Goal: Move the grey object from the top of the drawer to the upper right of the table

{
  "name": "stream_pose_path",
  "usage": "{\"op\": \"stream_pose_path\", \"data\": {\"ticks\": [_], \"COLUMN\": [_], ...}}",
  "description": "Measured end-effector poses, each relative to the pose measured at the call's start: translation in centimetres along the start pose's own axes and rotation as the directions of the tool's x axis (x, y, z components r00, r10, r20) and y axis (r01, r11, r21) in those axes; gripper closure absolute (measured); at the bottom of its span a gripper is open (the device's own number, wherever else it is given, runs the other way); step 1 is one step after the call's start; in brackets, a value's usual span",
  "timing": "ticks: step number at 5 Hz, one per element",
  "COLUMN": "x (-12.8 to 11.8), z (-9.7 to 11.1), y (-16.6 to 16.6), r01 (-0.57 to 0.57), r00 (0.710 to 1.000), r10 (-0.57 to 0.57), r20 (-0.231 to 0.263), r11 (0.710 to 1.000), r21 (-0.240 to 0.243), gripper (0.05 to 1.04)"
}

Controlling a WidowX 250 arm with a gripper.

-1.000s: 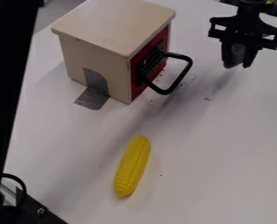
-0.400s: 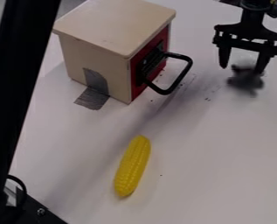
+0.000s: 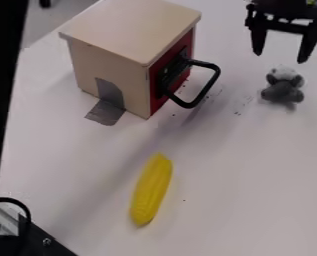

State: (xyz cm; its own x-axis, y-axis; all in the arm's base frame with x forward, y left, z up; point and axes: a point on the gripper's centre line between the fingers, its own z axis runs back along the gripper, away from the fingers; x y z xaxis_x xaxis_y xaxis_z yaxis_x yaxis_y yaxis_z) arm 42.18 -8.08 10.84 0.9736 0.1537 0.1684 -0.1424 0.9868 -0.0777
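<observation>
The gripper is positioned at the upper right, above the table. Its two fingers stand apart, with nothing between them. The grey toy lies on the table at the upper right, just below the fingertips in the view and apart from them. The drawer box stands at the upper left; its black handle projects toward the toy. Grey tape joins the box's side to the table. The yellow corn lies nearer the camera.
</observation>
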Motion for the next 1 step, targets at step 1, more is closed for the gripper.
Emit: {"op": "stream_pose_path", "data": {"ticks": [1], "x": [-0.41], "z": [3.05], "y": [0.15], "r01": [0.001], "r00": [1.0], "r10": [0.0], "r20": [0.031], "r11": [0.999], "r21": [-0.034], "gripper": [0.083]}}
